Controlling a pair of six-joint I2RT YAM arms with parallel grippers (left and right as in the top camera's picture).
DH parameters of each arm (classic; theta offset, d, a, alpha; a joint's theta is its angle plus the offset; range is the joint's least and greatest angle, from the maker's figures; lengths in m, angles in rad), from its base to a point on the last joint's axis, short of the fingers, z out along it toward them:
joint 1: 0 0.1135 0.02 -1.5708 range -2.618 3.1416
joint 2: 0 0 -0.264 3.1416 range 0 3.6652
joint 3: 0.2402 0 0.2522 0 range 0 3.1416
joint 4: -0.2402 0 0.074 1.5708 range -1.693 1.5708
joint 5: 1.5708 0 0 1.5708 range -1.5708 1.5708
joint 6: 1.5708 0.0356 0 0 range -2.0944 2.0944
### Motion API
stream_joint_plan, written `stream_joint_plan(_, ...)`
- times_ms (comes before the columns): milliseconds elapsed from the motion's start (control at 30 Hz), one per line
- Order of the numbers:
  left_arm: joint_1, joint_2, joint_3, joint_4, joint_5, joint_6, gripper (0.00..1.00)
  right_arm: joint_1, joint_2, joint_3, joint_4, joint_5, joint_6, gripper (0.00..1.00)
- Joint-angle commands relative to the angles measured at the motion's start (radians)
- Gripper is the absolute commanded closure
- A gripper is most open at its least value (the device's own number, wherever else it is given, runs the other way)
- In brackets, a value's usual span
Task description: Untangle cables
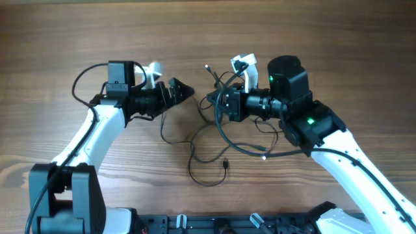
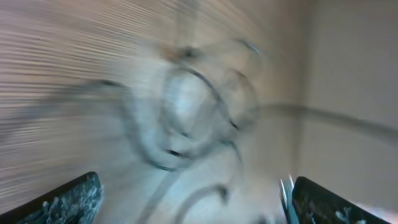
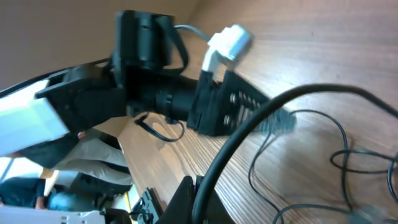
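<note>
A: How far is the untangling?
B: Little is done, I judge. The cables (image 1: 193, 151) lie on the bench (image 1: 338, 39) between the two arms. Some strands are loose toward the front, but near the right hand (image 1: 218, 104) they cross in a knot.
A: And the hands?
B: The right hand is closed. The arm's own dark lead passes in front of its fingers (image 3: 184, 198), so I can't tell if it grips a cable. The left hand (image 1: 183, 91) is wide open and empty, just beside the tangle.
A: Anything in the way?
B: The arms' own thicker black leads (image 1: 74, 86) hang close, and the left wrist view is too blurred to check
</note>
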State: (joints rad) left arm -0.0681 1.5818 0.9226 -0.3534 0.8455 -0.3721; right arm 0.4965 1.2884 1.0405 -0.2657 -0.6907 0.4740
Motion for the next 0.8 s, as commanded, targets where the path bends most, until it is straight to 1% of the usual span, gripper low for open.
stream_joint_plan(0, -0.064, -0.018, 0.011, 0.018, 0.179, 0.154, 0.00, -0.001, -0.031, 0.025, 0.030, -0.098, -0.068, 0.95)
stream_joint_plan(67, -0.116, -0.014, 0.011, 0.029, 0.097, 0.146, 0.00, -0.001, -0.031, 0.025, 0.040, -0.140, -0.106, 0.95)
stream_joint_plan(167, -0.202, -0.013, 0.011, 0.047, -0.110, 0.091, 0.00, -0.003, -0.037, 0.025, 0.043, -0.147, -0.128, 0.95)
stream_joint_plan(233, -0.254, -0.013, 0.011, 0.072, -0.242, 0.100, 0.00, -0.004, -0.043, 0.025, 0.045, -0.150, -0.140, 0.95)
stream_joint_plan(267, -0.284, -0.013, 0.011, 0.085, -0.342, 0.104, 0.00, -0.004, -0.048, 0.025, 0.045, -0.150, -0.148, 0.95)
stream_joint_plan(400, -0.400, 0.008, 0.011, 0.150, -0.850, 0.103, 0.00, -0.004, -0.079, 0.025, 0.042, -0.150, -0.175, 0.95)
stream_joint_plan(500, -0.441, 0.039, 0.011, 0.208, -1.042, 0.104, 0.00, -0.004, -0.098, 0.025, 0.045, -0.148, -0.201, 0.95)
stream_joint_plan(567, -0.445, 0.050, 0.011, 0.228, -1.075, 0.113, 0.00, -0.005, -0.106, 0.025, 0.043, -0.138, -0.221, 0.95)
stream_joint_plan(633, -0.445, 0.053, 0.011, 0.244, -1.072, 0.179, 0.00, -0.006, -0.110, 0.025, 0.042, -0.119, -0.229, 0.95)
stream_joint_plan(700, -0.446, 0.053, 0.011, 0.248, -1.047, 0.280, 0.00, -0.007, -0.111, 0.025, 0.042, -0.098, -0.239, 0.95)
stream_joint_plan(733, -0.446, 0.053, 0.011, 0.245, -1.027, 0.371, 0.00, -0.007, -0.111, 0.025, 0.041, -0.082, -0.239, 0.95)
stream_joint_plan(767, -0.446, 0.053, 0.011, 0.240, -1.020, 0.422, 0.00, -0.007, -0.111, 0.025, 0.041, -0.071, -0.239, 0.95)
